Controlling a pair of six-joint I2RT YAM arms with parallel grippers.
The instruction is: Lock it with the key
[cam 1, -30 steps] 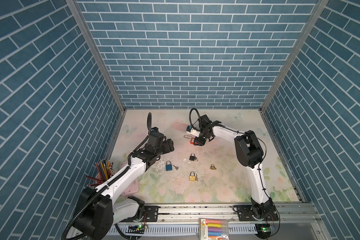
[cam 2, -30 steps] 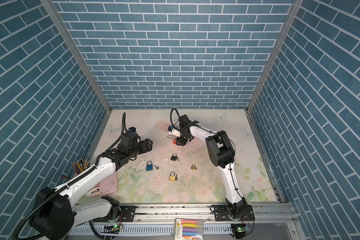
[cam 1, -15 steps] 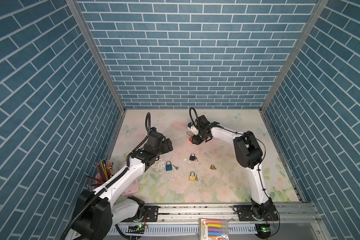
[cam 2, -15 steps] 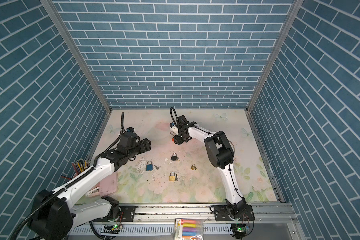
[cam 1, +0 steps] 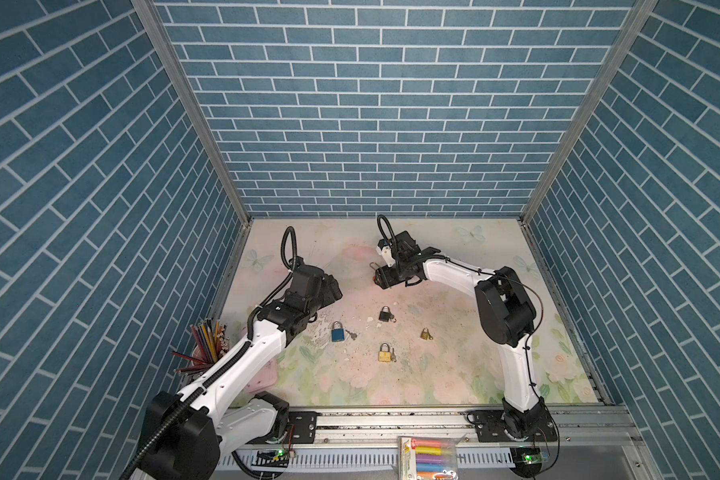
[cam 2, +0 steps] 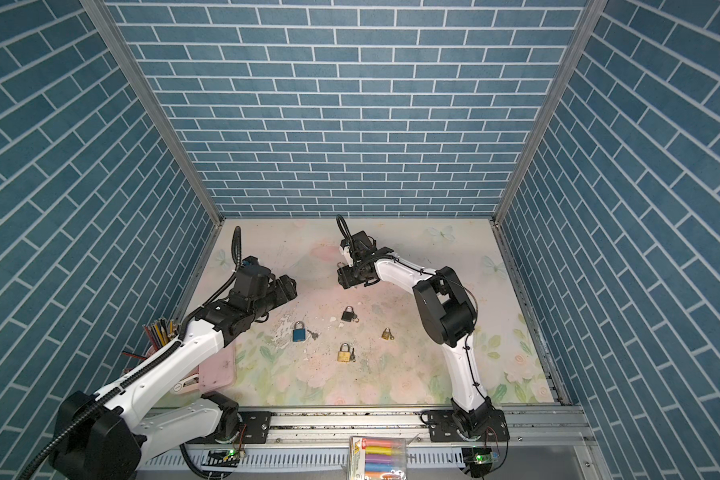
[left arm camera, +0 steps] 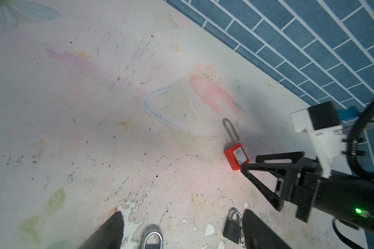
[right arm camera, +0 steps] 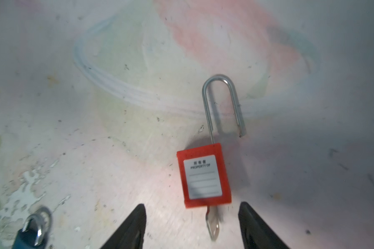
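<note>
A red padlock (right arm camera: 204, 176) lies flat on the mat, its long shackle (right arm camera: 222, 103) raised with one leg out of the body. A silver key (right arm camera: 212, 224) sticks out of its underside. My right gripper (right arm camera: 192, 204) is open, its fingers either side of the key and touching neither key nor lock. The left wrist view shows the same red padlock (left arm camera: 235, 156) just ahead of the right gripper's fingers (left arm camera: 268, 168). In both top views the right gripper (cam 1: 381, 280) (cam 2: 344, 282) hides most of the lock. My left gripper (left arm camera: 183, 215) (cam 1: 333, 291) is open and empty, left of the lock.
Nearer the front lie a blue padlock (cam 1: 337, 332), a black padlock (cam 1: 385, 314), a brass padlock (cam 1: 384, 352) and a small brass padlock (cam 1: 425, 333). A cup of pencils (cam 1: 206, 336) and a pink box (cam 2: 217, 370) stand front left. The back wall is well behind the red lock.
My right gripper has opened and let go of the key, which stays in the red padlock. The left arm has barely shifted.
</note>
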